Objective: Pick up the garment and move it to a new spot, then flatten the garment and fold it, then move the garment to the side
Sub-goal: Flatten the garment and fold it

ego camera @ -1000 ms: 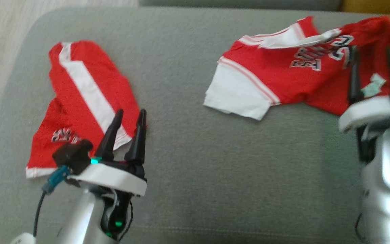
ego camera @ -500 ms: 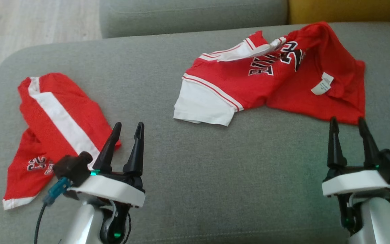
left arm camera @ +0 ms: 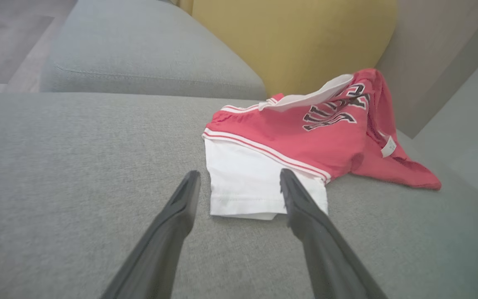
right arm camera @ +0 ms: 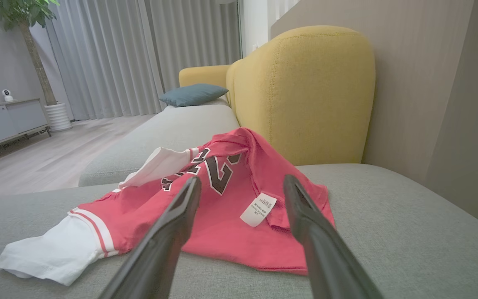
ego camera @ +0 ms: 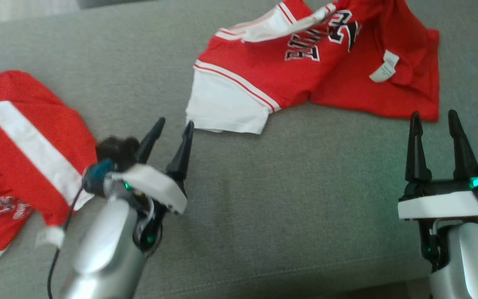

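Observation:
A crumpled red jersey garment (ego camera: pixel 305 70) with a white sleeve (ego camera: pixel 226 108), black lettering and a white label lies on the grey sofa seat (ego camera: pixel 288 187), far right of centre. My left gripper (ego camera: pixel 175 123) is open, its tips just short of the white sleeve's near edge; in the left wrist view the sleeve (left arm camera: pixel 247 182) shows between its fingers (left arm camera: pixel 239 174). My right gripper (ego camera: pixel 433 114) is open and empty, just in front of the garment's near right hem. In the right wrist view the garment (right arm camera: pixel 230 224) lies beyond my right gripper (right arm camera: pixel 241 179).
Red shorts (ego camera: pixel 27 137) with a white stripe lie on the seat at the left. A yellow backrest (right arm camera: pixel 305 95) rises behind the jersey, with a blue pillow (right arm camera: pixel 193 94) farther along. Wooden floor (right arm camera: pixel 48 153) lies beyond the seat's left edge.
The head camera has shifted, so the whole picture slid. My left gripper has swung forward and right, away from the shorts toward the white sleeve. Both grippers stay open.

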